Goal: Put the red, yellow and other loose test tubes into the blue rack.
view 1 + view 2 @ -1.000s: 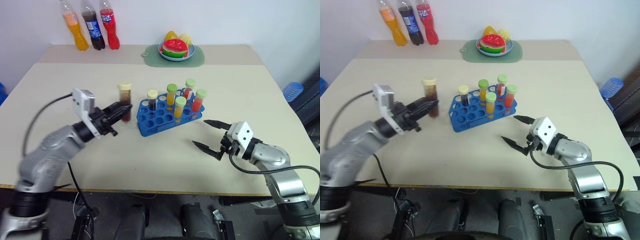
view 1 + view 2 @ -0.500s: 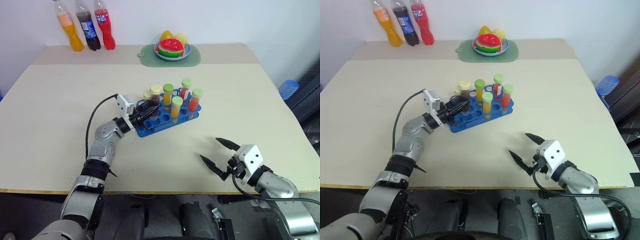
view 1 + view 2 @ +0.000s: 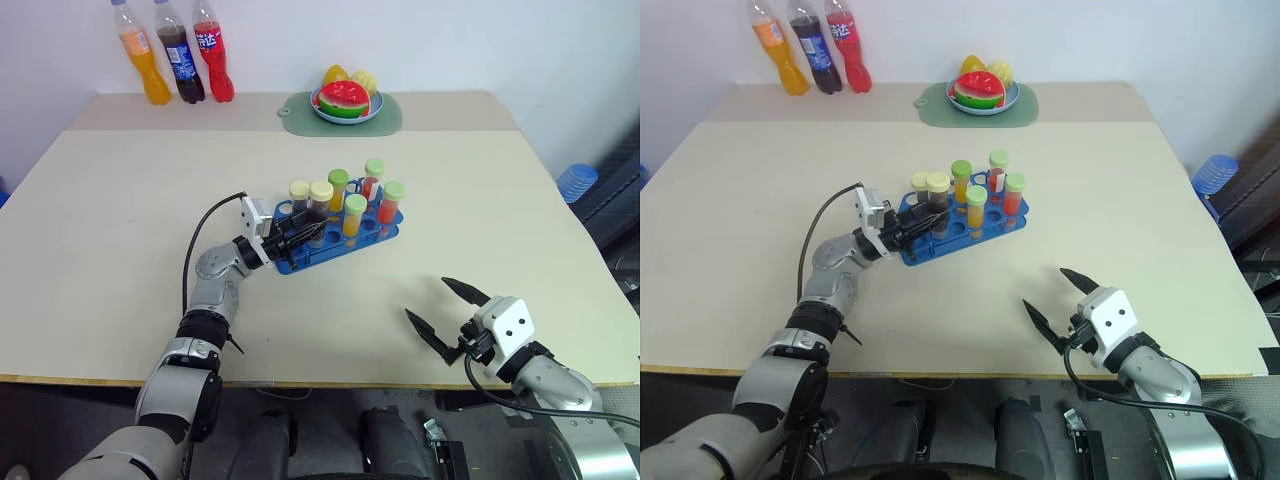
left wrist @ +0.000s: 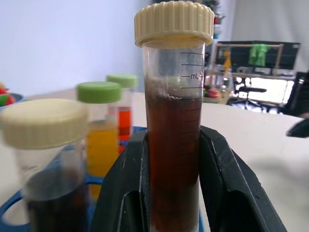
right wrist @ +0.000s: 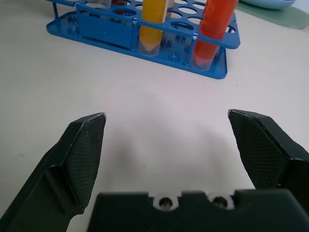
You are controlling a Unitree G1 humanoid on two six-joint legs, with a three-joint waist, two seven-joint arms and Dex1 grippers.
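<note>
Now left end effector (image 4: 174,193) clamps the brown test tube (image 4: 174,159) upright.

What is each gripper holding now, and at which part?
Left gripper clamps the dark brown test tube around its lower body. Right gripper holds nothing.

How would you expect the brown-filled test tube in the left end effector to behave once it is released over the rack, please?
The brown-filled test tube looks like rigid clear plastic, so it should stay stiff. It is largely full of liquid, so probably weighty for its size. Its smooth round wall may slip between the fingers, and it would likely roll if it missed the blue rack.
</note>
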